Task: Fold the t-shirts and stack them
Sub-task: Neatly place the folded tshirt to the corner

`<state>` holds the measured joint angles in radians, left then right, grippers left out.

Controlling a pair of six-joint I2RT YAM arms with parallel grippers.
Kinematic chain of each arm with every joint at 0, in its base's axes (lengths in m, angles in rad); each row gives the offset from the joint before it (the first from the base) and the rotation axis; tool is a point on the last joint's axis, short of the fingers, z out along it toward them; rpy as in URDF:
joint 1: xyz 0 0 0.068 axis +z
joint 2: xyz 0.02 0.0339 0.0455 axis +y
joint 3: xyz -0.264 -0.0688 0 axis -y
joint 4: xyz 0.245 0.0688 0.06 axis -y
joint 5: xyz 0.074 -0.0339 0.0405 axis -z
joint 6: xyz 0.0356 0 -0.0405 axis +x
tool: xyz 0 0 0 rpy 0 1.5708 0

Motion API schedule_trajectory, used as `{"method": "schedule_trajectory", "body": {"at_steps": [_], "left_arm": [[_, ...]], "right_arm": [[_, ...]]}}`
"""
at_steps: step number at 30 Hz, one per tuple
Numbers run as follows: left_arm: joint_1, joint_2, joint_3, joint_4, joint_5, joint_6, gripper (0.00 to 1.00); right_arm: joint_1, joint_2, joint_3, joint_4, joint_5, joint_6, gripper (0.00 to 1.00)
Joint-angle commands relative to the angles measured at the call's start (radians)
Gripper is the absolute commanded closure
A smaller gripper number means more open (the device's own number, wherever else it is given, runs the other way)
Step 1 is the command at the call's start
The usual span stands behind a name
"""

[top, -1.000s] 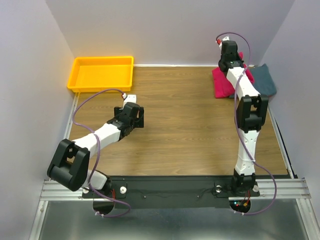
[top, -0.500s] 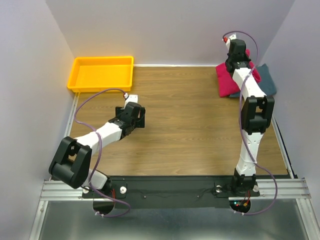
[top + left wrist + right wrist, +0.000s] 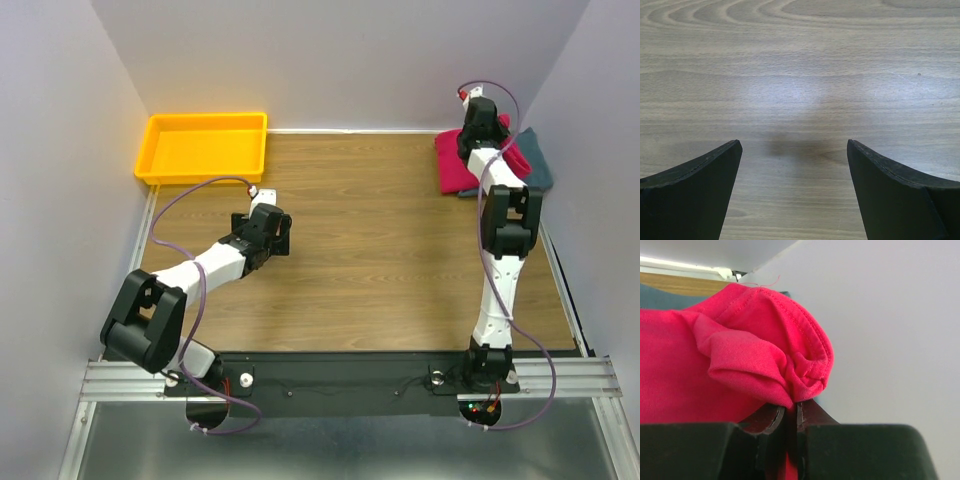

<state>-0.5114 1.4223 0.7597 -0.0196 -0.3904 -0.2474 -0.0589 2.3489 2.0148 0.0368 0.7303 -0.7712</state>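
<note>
The crimson-pink t-shirt (image 3: 458, 160) lies bunched at the far right of the table, partly over the teal-blue folded t-shirt (image 3: 534, 160), which shows at its right. My right gripper (image 3: 484, 112) is shut on a fold of the pink shirt (image 3: 755, 355) close to the right wall; its jaws pinch the cloth tight. A strip of teal (image 3: 660, 297) shows behind the pink cloth. My left gripper (image 3: 262, 195) is open and empty over bare wood (image 3: 795, 100), left of the table's middle.
A yellow plastic tray (image 3: 160, 160) stands at the far left corner. The right wall (image 3: 590, 150) and back wall stand close to my right gripper. Wooden table top (image 3: 370, 240) lies between the arms.
My right gripper has moved a little to the right, dragging the pink shirt slightly with it; the teal shirt still shows at its right. The left arm has barely moved.
</note>
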Motion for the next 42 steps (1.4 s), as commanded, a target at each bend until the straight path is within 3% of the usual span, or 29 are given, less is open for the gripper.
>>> {"method": "schedule_trajectory", "body": {"at_steps": [1, 5, 14, 19, 33, 37, 38, 39, 42], "left_arm": [[-0.007, -0.002, 0.041, -0.003, -0.031, 0.007, 0.01], [-0.007, 0.003, 0.044, -0.005, -0.031, 0.008, 0.01], [-0.018, 0.000, 0.041, -0.005, -0.056, 0.008, 0.01], [-0.022, 0.001, 0.043, -0.003, -0.061, 0.010, 0.01], [-0.026, -0.006, 0.038, 0.001, -0.084, 0.010, 0.01], [-0.026, 0.001, 0.043, 0.001, -0.077, 0.014, 0.01], [-0.024, 0.001, 0.043, 0.001, -0.077, 0.013, 0.01], [-0.026, 0.000, 0.043, 0.001, -0.077, 0.013, 0.01], [-0.026, -0.003, 0.041, 0.001, -0.080, 0.013, 0.01]], "right_arm": [[-0.007, 0.035, 0.007, 0.248, 0.046, -0.065, 0.89], [-0.012, 0.069, -0.037, 0.432, 0.079, -0.138, 0.89], [-0.038, 0.082, -0.004, 0.480, 0.138, -0.089, 0.89], [-0.036, 0.010, -0.013, 0.477, 0.139, -0.097, 0.89], [-0.048, -0.033, -0.074, 0.554, 0.054, -0.186, 0.88], [-0.052, -0.005, -0.068, 0.554, 0.031, -0.180, 0.80], [-0.052, 0.003, -0.068, 0.554, 0.029, -0.175, 0.73], [-0.052, 0.013, -0.068, 0.554, 0.026, -0.172, 0.54], [-0.052, 0.026, -0.056, 0.535, 0.035, -0.145, 0.37]]}}
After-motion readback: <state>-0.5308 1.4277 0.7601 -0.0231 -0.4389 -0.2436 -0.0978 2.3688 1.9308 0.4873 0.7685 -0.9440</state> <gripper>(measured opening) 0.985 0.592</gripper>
